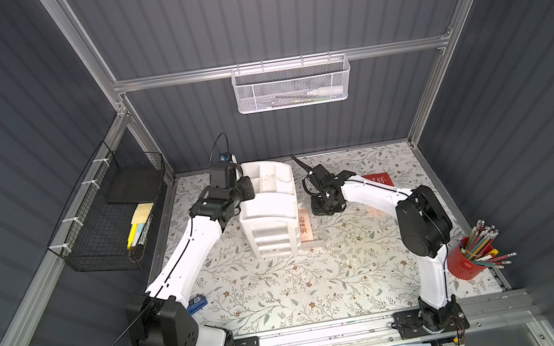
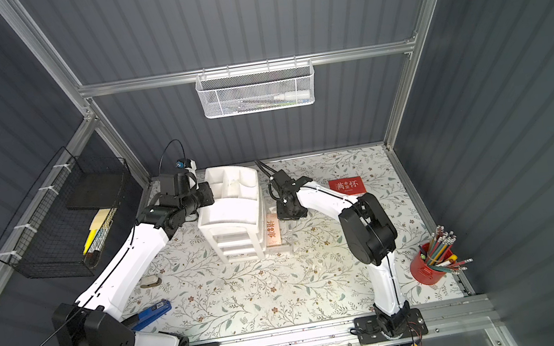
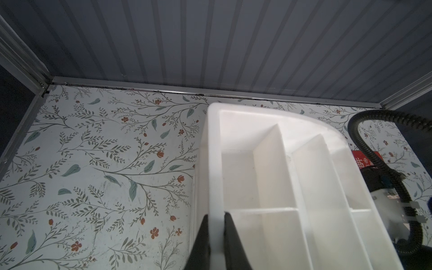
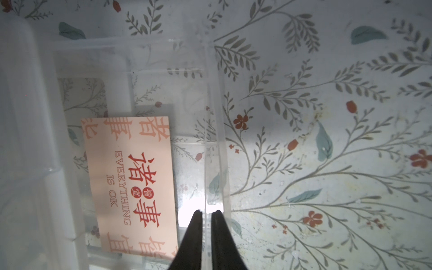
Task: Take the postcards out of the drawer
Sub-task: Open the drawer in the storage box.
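Note:
A white desk organizer (image 1: 269, 204) (image 2: 234, 216) stands at the back middle of the table. Its clear drawer (image 4: 215, 117) is pulled out to the right. One peach postcard (image 4: 131, 182) (image 1: 304, 223) with red characters lies flat inside it. My right gripper (image 4: 207, 211) is part open around the drawer's clear front wall. My left gripper (image 3: 216, 214) is shut on the organizer's top rim (image 3: 257, 112), one finger inside and one outside. A red postcard (image 1: 379, 180) (image 2: 348, 186) lies on the table behind my right arm. A pale card edge (image 1: 378, 209) shows under that arm.
A red cup of pencils (image 1: 464, 261) stands at the right edge. A black wire basket (image 1: 115, 211) with yellow pads hangs on the left wall, and a white mesh basket (image 1: 292, 85) hangs on the back wall. A blue stapler (image 2: 152, 314) lies near my left arm's base.

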You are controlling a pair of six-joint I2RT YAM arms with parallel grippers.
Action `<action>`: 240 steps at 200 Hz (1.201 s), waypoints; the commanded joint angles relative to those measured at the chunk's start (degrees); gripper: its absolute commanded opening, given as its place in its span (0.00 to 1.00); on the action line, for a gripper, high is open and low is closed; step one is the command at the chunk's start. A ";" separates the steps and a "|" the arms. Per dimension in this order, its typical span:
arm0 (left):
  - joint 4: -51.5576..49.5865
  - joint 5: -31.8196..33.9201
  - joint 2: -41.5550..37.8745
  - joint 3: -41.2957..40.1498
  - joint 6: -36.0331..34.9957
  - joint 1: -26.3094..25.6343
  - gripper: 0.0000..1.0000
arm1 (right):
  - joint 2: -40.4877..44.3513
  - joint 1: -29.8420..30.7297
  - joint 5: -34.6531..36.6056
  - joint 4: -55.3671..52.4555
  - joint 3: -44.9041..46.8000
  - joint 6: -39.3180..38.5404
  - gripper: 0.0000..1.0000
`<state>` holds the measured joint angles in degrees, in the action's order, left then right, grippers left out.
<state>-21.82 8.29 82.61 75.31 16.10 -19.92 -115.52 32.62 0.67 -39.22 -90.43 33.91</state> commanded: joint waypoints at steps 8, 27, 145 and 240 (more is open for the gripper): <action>-9.65 3.64 3.19 -2.97 -3.97 0.41 0.00 | 3.76 -1.86 -0.86 0.16 3.10 -1.60 0.18; -9.54 3.48 3.34 -3.10 -3.89 0.42 0.00 | 5.52 -1.69 -1.63 -0.08 2.89 -1.68 0.19; -9.39 3.12 3.26 -3.08 -3.88 0.41 0.00 | 0.62 -0.81 -2.16 -1.32 -0.69 -1.13 0.21; -8.98 2.55 3.52 -3.37 -3.71 0.41 0.00 | -1.50 0.03 -1.04 -1.82 -1.51 -0.02 0.07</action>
<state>-21.98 8.78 82.78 75.48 16.16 -19.88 -115.90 32.14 -1.28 -39.33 -90.04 33.71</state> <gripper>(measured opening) 0.112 0.097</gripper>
